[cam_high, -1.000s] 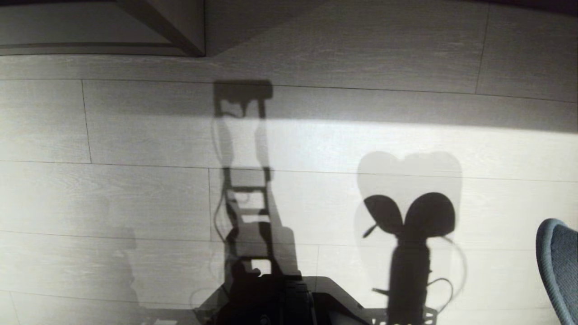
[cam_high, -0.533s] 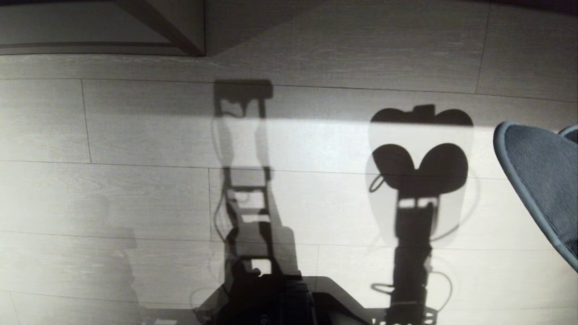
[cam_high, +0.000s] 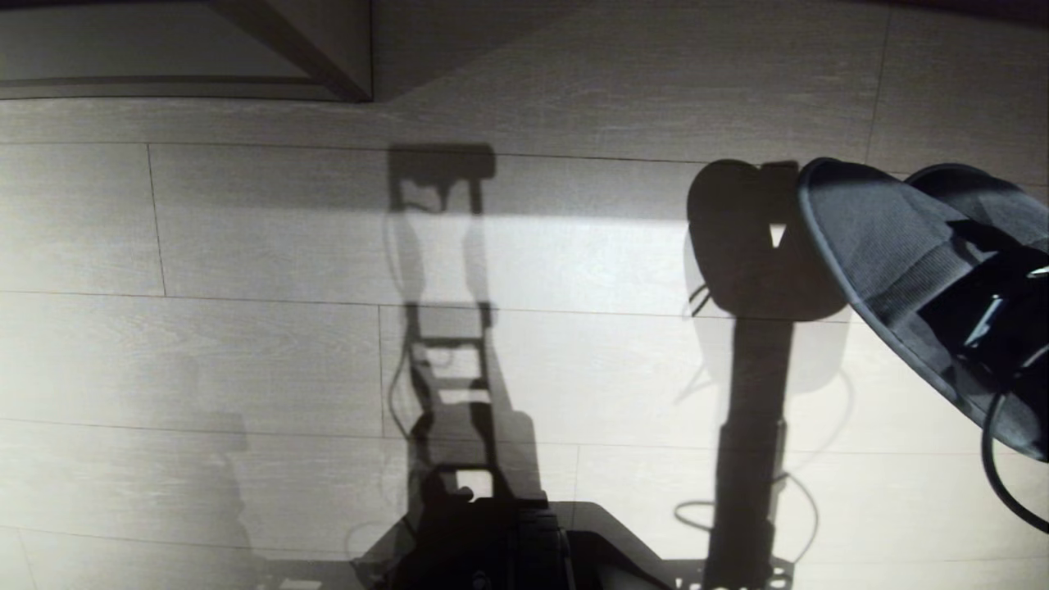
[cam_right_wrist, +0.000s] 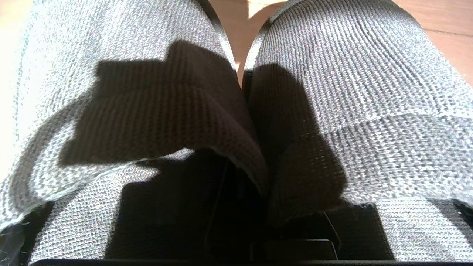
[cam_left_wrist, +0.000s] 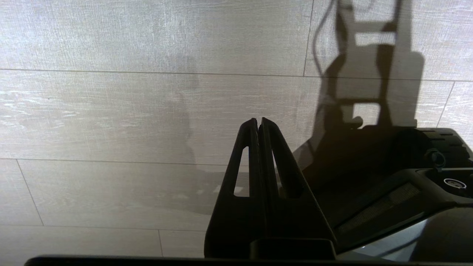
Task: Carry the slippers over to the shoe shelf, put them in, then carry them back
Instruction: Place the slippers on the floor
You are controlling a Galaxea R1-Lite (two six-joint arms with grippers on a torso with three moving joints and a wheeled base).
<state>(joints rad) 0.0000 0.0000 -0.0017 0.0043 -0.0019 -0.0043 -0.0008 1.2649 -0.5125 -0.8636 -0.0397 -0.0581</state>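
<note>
The slippers (cam_high: 881, 246), two dark ribbed fabric ones held side by side, hang in the air at the right edge of the head view, toes pointing away from me. My right gripper (cam_high: 987, 324) is shut on their inner edges; up close those edges (cam_right_wrist: 255, 122) are pinched together between its dark fingers. Their shadow falls on the floor to the left. My left gripper (cam_left_wrist: 257, 122) is shut with nothing in it, low beside my base. I cannot tell whether the pale furniture corner (cam_high: 328, 49) at the far left is the shoe shelf.
Pale wood-grain floor planks (cam_high: 246, 360) fill the view, crossed by a bright band of sunlight. My own base (cam_high: 508, 549) sits at the near edge, and my torso's shadow (cam_high: 442, 311) runs up the middle. A black cable (cam_high: 996, 459) loops below the right wrist.
My right arm has swung down and forward, bringing the slippers from the lower right edge to the upper right of the head view. Their shadow has moved farther away. The left arm has stayed still.
</note>
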